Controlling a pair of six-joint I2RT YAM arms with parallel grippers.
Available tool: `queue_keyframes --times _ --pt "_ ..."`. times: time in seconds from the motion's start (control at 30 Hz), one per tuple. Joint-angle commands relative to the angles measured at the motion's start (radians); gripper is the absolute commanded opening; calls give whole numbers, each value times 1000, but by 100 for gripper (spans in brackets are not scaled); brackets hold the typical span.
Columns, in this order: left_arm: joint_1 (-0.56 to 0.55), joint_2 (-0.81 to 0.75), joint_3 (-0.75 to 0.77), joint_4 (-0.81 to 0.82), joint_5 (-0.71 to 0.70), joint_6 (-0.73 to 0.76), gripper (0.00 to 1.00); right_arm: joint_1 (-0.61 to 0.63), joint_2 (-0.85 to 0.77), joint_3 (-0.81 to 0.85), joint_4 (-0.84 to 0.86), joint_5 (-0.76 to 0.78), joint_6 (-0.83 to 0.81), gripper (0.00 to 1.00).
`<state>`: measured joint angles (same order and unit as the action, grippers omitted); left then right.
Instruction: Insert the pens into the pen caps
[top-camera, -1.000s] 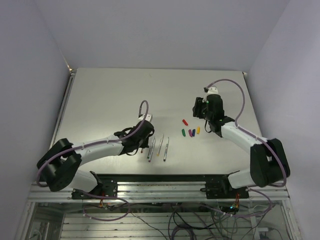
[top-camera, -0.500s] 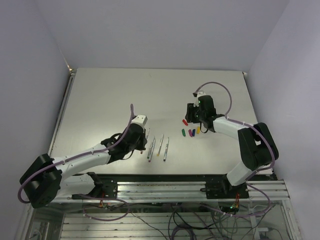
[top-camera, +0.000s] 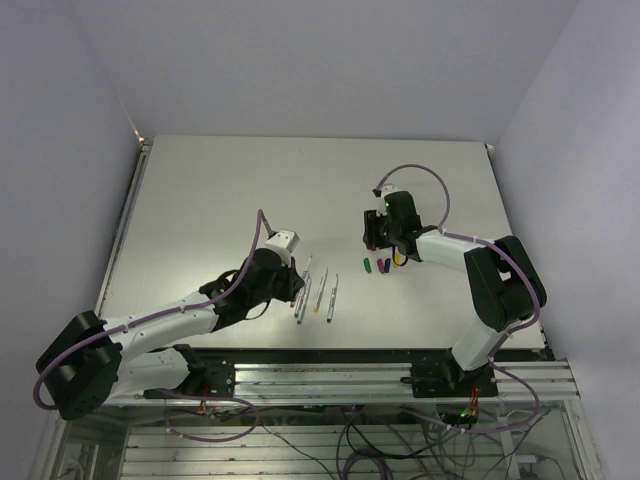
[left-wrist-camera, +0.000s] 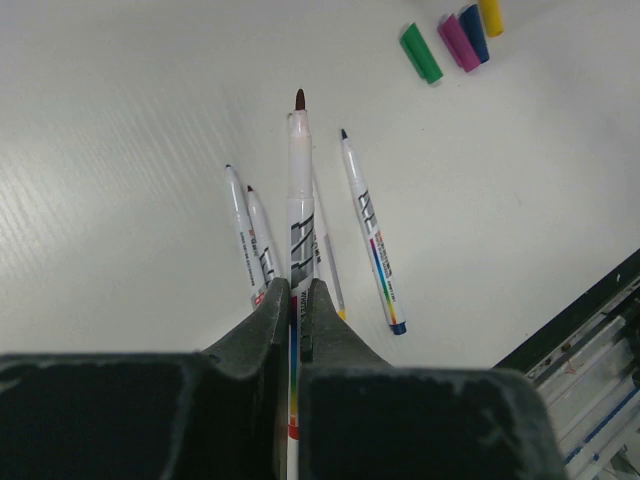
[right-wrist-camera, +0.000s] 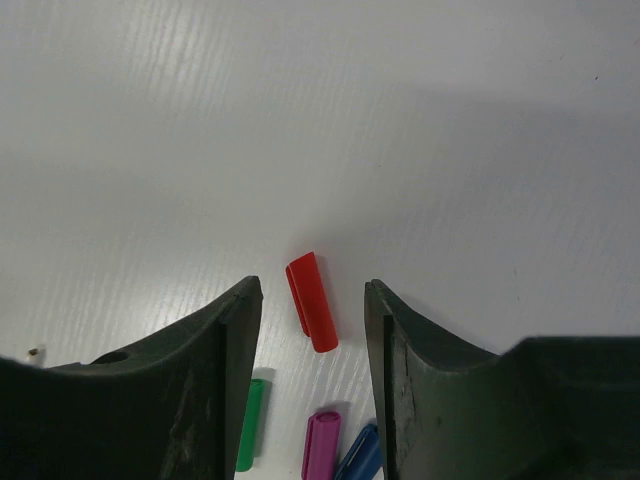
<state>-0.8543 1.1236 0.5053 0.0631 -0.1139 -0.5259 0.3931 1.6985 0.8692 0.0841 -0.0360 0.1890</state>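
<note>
My left gripper (left-wrist-camera: 298, 292) is shut on a silvery pen (left-wrist-camera: 300, 190) with a dark red tip, held pointing forward above the table. Under and beside it lie more pens: two on the left (left-wrist-camera: 243, 225), one on the right (left-wrist-camera: 368, 230), and one partly hidden behind the held pen. My right gripper (right-wrist-camera: 311, 287) is open, with its fingers low on either side of the red cap (right-wrist-camera: 312, 302), not touching it. The green cap (right-wrist-camera: 247, 425), magenta cap (right-wrist-camera: 321, 445) and blue cap (right-wrist-camera: 360, 455) lie just in front of it. The top view shows the left gripper (top-camera: 296, 282) near the pens and the right gripper (top-camera: 373, 240) covering the red cap.
A yellow cap (left-wrist-camera: 490, 16) lies beside the blue one at the end of the cap row (top-camera: 397, 262). The table's near edge with its black rail (left-wrist-camera: 590, 320) runs close in front of the pens. White walls enclose the table on both sides and at the back.
The right gripper has swung left and come down so its open fingers bracket the red cap. The left arm has risen a little, still holding the pen.
</note>
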Motion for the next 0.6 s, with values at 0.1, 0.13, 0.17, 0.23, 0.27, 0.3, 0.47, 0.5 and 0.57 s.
queue_keyframes --times 0.1,0.13,0.17,0.23,0.27,0.3,0.47,0.5,0.57 --pt "6 -16 -4 86 66 19 7 28 53 45 -37 70 -27 46" --pt "6 -14 -4 84 65 20 7 33 59 50 -41 78 -29 46" --pt "7 -13 -3 83 67 20 7 37 63 53 -44 89 -29 46" --pt "7 -9 -2 83 67 21 7 42 72 57 -50 107 -26 46" --pt "7 -9 -2 84 67 20 7 44 75 57 -53 118 -22 45" --pt "6 -7 -3 85 67 20 7 45 77 57 -55 123 -20 45" --pt "10 2 1 78 65 20 7 51 85 51 -66 137 -9 45" --pt "9 4 1 79 63 20 7 53 87 49 -68 142 -7 45" --pt "10 6 -1 82 62 18 7 57 89 44 -72 148 -4 43"
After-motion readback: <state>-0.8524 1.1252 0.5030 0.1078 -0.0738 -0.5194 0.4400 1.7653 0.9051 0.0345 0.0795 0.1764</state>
